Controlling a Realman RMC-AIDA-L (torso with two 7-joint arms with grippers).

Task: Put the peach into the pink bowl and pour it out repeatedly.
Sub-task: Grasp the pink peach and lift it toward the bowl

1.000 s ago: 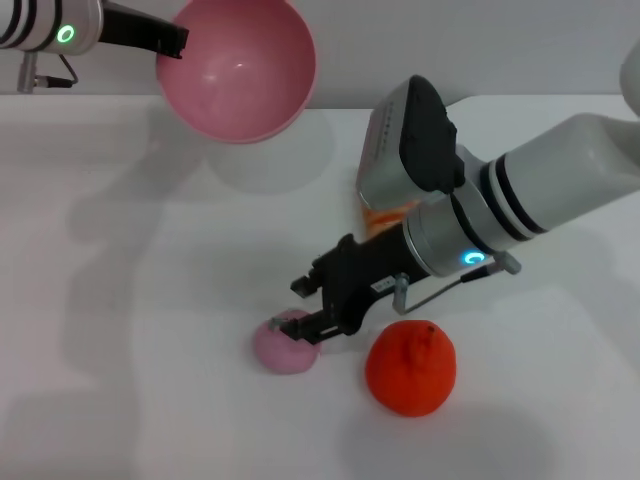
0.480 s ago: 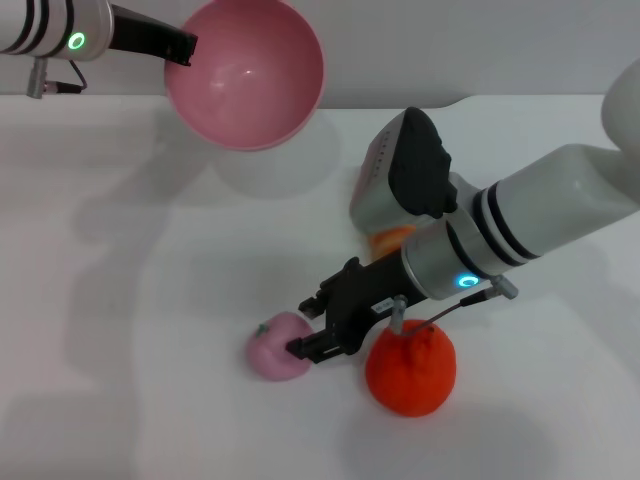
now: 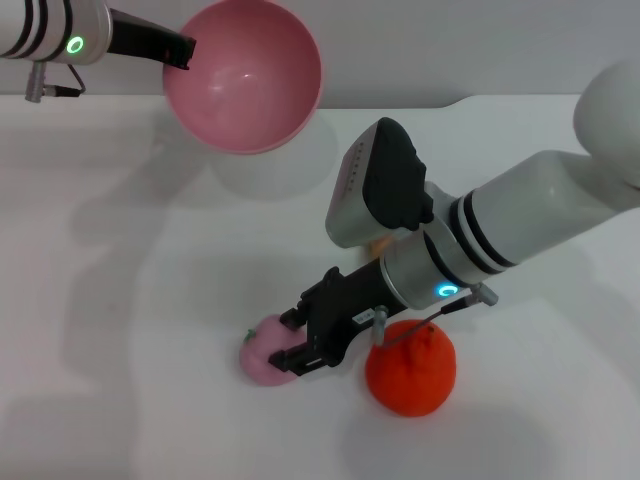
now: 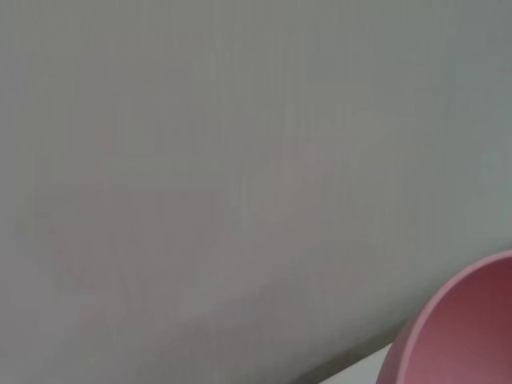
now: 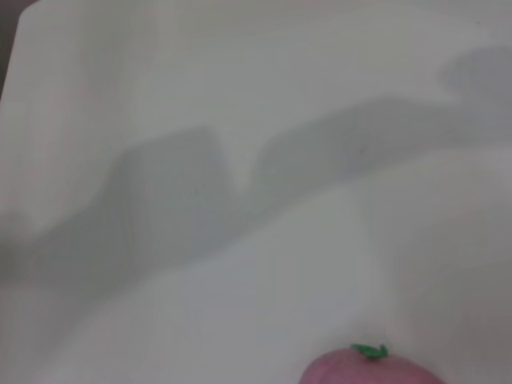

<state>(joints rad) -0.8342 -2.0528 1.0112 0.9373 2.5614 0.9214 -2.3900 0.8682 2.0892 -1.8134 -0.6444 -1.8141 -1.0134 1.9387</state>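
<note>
Over the last second the right gripper [image 3: 300, 345] has slid lower-left, nudging the peach [image 3: 265, 350] along the white table [image 3: 120, 300], its fingers now spread around it, unclamped, while the left gripper [image 3: 180, 50] keeps gripping the raised pink bowl [image 3: 243, 75], so pickup looks imminent.

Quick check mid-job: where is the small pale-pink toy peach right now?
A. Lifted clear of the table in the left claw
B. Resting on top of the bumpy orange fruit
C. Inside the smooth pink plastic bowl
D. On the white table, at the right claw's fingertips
D: the small pale-pink toy peach lies on the white table at the right claw, while the smooth pink plastic bowl, held up by the left claw, is empty.
</note>
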